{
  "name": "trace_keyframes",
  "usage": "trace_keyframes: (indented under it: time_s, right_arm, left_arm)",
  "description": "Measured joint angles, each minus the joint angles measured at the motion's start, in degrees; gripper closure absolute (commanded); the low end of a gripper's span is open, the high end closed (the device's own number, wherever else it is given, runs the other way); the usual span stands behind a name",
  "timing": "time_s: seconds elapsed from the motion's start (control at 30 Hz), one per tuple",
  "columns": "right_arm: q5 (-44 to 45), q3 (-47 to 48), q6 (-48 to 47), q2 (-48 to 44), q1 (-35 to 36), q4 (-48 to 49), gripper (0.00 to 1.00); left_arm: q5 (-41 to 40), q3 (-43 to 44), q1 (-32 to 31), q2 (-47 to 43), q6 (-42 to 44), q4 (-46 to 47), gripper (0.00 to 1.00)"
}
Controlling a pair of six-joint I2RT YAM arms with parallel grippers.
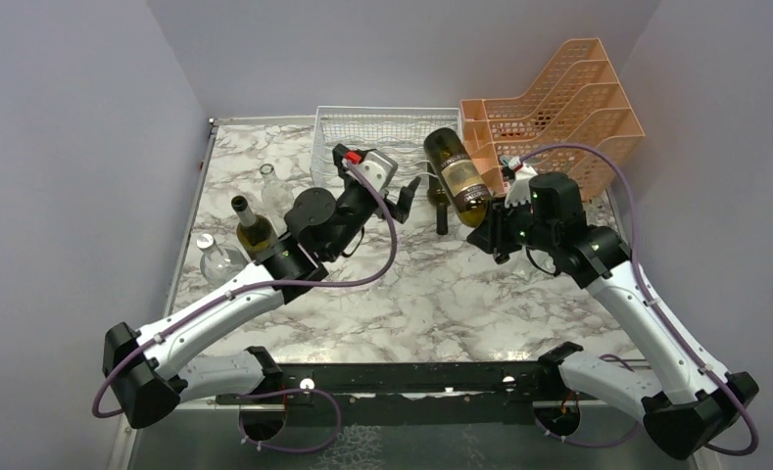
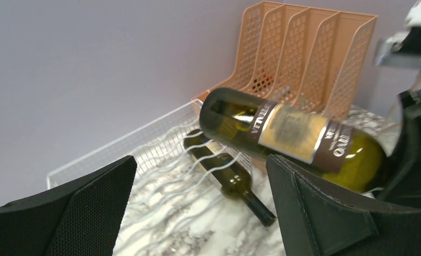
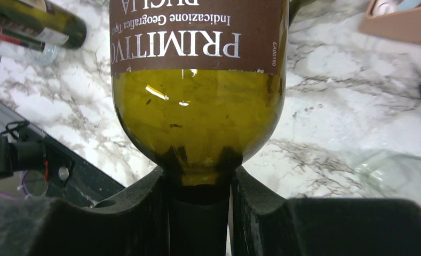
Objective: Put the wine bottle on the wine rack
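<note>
My right gripper (image 1: 495,220) is shut on the neck of a green wine bottle (image 1: 458,174) with a brown label and holds it tilted in the air, base toward the back. The bottle hangs by the right end of the white wire wine rack (image 1: 362,132). The right wrist view shows my fingers (image 3: 256,213) clamped round the neck below the bottle's shoulder (image 3: 197,117). A second dark bottle (image 1: 439,201) lies in the rack's right end, neck poking out forward. My left gripper (image 1: 409,188) is open and empty just left of both bottles; its view shows the held bottle (image 2: 293,133) and the rack (image 2: 155,144).
An orange perforated file tray (image 1: 558,98) stands at the back right, close behind the held bottle. An upright green bottle (image 1: 255,230) and two clear glass bottles (image 1: 272,184) (image 1: 216,259) stand at the left of the marble table. Walls close in on the left, back and right.
</note>
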Motion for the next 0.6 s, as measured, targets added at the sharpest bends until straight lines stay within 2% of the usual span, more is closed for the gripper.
trace_keyframes:
  time_s: [0.23,0.6]
  right_arm:
    - [-5.66,-4.96,0.35,1.64,0.44,3.65,0.99]
    - [-6.58,-11.93,0.68,2.27,4.46,12.35,0.99]
  left_arm:
    - [-1.01,3.32,0.00,-6.58,-12.46,-14.64,0.01]
    - [-0.59,3.52,0.00,-16.17,-15.43,-20.09,0.01]
